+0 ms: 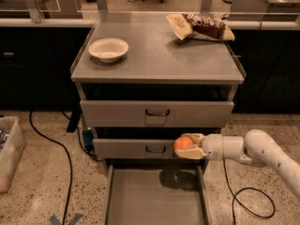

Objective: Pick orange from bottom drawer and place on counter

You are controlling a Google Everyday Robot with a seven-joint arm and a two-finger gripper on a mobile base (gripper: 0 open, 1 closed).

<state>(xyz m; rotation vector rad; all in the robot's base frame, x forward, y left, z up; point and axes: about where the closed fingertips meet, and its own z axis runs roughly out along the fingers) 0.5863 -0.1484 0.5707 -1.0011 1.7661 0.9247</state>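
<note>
The orange (183,143) is a small round fruit held in my gripper (189,145), whose pale fingers are shut on it from the right. It hangs in front of the middle drawer's face, well above the open bottom drawer (154,200), whose flat grey floor shows the orange's shadow. My white arm reaches in from the lower right. The counter (157,55) is the grey metal top of the cabinet, above and behind the gripper.
A white bowl (108,49) sits on the counter's left side and a chip bag (199,28) at its back right. Two upper drawers with black handles (157,112) stand slightly open. Black cables lie on the floor either side; a bin (9,151) stands at left.
</note>
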